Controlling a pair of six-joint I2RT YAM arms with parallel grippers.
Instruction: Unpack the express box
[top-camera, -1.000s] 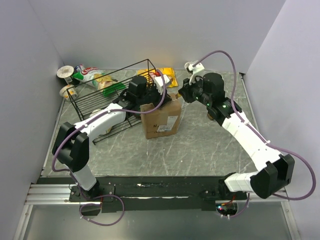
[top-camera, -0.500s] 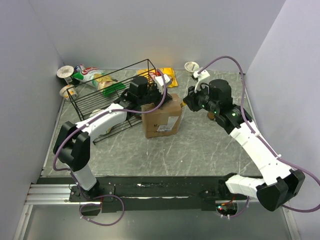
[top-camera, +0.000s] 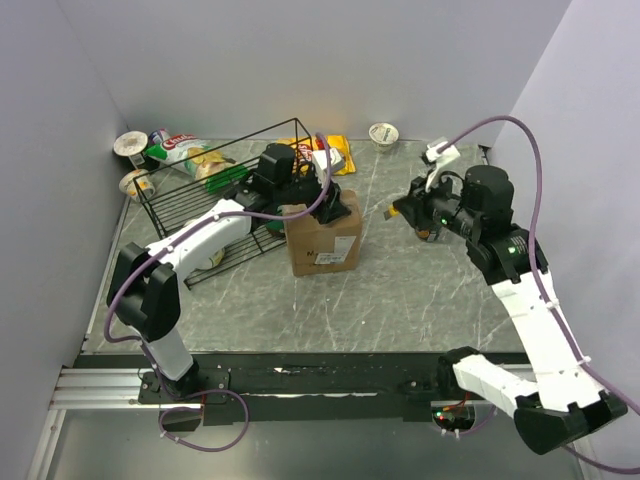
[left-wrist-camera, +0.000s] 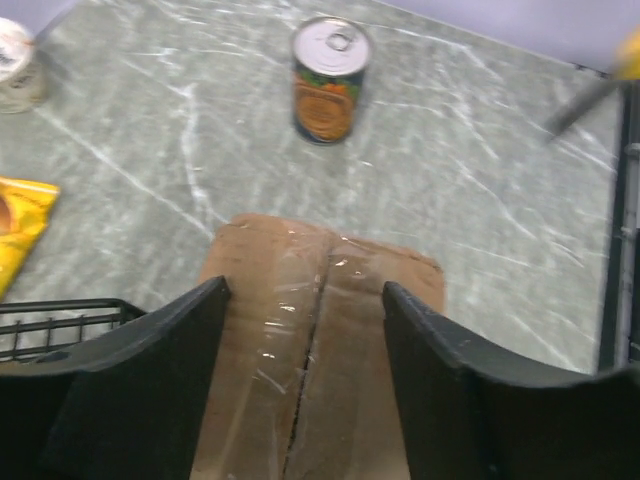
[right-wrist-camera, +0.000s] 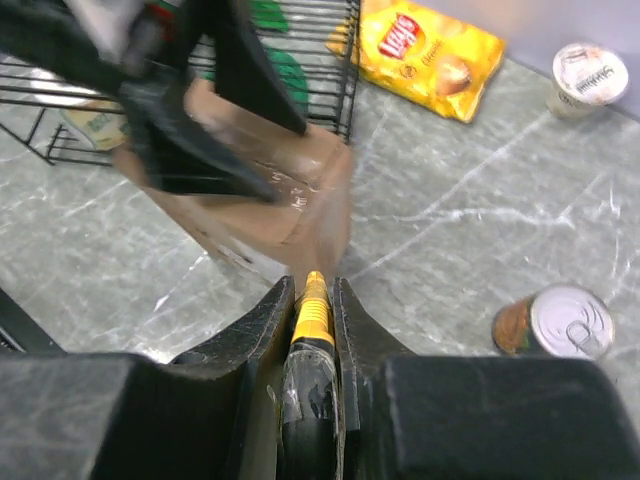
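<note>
So express box (left-wrist-camera: 320, 340) seam looks slit, flaps unopened; I hold left gripper (left-wrist-camera: 305, 292) spread, right gripper (right-wrist-camera: 312, 285) pinching yellow tool (right-wrist-camera: 314, 312).

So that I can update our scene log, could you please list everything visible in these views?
brown cardboard express box: one, brown, table centre, top flaps shut
black wire basket: one, black, left of the box
green packets: count unclear, green, inside the basket
yellow crisp bag: one, yellow, behind the box
green-and-white snack bag: one, far left corner
white lidded cups: three, white, two far left, one at the far edge
tin can: one, orange label, right of the box
yellow-and-black cutter: one, in the right gripper
grey marble table: one, grey
left gripper: open, above the box top
right gripper: shut on the cutter
</note>
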